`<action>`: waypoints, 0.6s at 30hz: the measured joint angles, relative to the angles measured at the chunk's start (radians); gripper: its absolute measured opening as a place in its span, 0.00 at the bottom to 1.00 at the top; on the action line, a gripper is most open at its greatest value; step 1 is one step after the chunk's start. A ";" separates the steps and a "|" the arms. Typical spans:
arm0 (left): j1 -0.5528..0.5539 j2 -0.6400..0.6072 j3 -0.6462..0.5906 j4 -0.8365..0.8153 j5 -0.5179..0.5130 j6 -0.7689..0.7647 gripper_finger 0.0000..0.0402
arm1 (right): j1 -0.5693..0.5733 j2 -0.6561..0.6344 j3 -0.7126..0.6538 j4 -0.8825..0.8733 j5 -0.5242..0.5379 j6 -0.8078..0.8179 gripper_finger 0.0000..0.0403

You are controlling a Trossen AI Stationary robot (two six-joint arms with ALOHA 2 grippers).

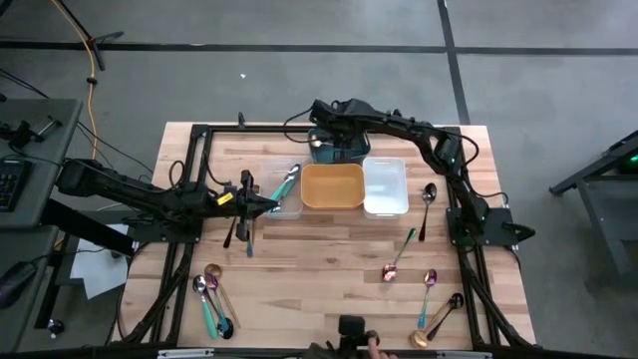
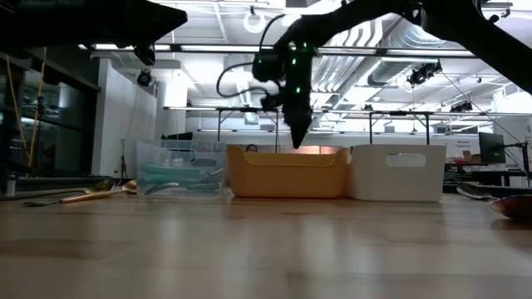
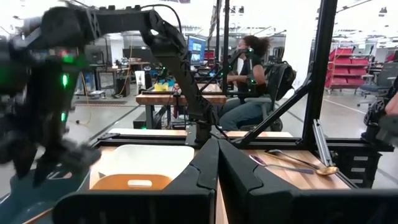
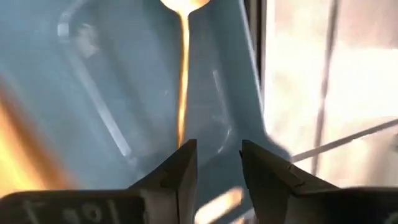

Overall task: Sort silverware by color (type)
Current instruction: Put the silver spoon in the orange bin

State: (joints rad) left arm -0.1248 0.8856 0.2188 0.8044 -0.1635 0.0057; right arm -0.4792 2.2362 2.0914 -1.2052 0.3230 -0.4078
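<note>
Nearest you, your silverware point(image 1: 214, 299) lies scattered along the table's point(image 1: 329, 249) front edge. Mid-table, your left gripper point(image 1: 271, 204) is clenched empty. Farthest, your right gripper point(image 4: 217, 163) stands released over a gold spoon point(image 4: 181, 74) in the blue tray point(image 4: 124, 93).

A clear tray point(image 1: 284, 206), orange tray point(image 1: 332, 187) and white tray point(image 1: 385, 186) sit side by side.

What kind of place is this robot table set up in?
Probably an industrial lab or workshop. Past the wooden table the low view shows exposed ceiling ducts and strip lights; the left wrist view shows a person seated at a workbench with a monitor, and red parts shelving.
</note>
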 joint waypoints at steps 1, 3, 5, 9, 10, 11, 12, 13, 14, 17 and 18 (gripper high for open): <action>0.000 0.000 0.000 0.000 0.000 -0.002 0.00 | -0.005 0.000 0.026 -0.055 -0.026 0.027 0.30; 0.000 0.000 0.000 -0.002 0.000 -0.002 0.00 | -0.018 0.000 0.070 -0.170 -0.086 0.083 0.31; 0.000 0.000 0.000 -0.008 0.000 -0.002 0.00 | -0.028 -0.005 0.095 -0.272 -0.155 0.124 0.31; 0.000 0.000 0.000 -0.020 0.000 -0.016 0.00 | -0.030 -0.059 0.069 -0.367 -0.265 0.169 0.31; 0.000 0.000 0.000 -0.024 0.000 -0.020 0.00 | -0.026 -0.088 0.048 -0.366 -0.287 0.176 0.31; 0.000 0.000 0.000 -0.024 0.000 -0.020 0.00 | -0.022 -0.118 0.022 -0.359 -0.302 0.179 0.31; 0.000 0.000 0.000 -0.024 0.000 -0.020 0.00 | -0.015 -0.153 -0.006 -0.348 -0.309 0.180 0.31; 0.000 0.000 0.000 -0.024 0.000 -0.020 0.00 | -0.009 -0.191 -0.040 -0.341 -0.310 0.182 0.31; 0.000 0.000 0.000 -0.024 0.000 -0.020 0.00 | -0.002 -0.231 -0.077 -0.329 -0.312 0.186 0.31; 0.000 0.000 0.000 -0.024 0.000 -0.020 0.00 | 0.025 -0.378 -0.219 -0.241 -0.317 0.227 0.31; 0.000 0.000 0.000 -0.024 0.000 -0.020 0.00 | 0.036 -0.435 -0.276 -0.200 -0.323 0.240 0.31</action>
State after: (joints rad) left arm -0.1246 0.8852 0.2184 0.7803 -0.1635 -0.0143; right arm -0.4437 1.8012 1.8151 -1.4050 0.0000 -0.1682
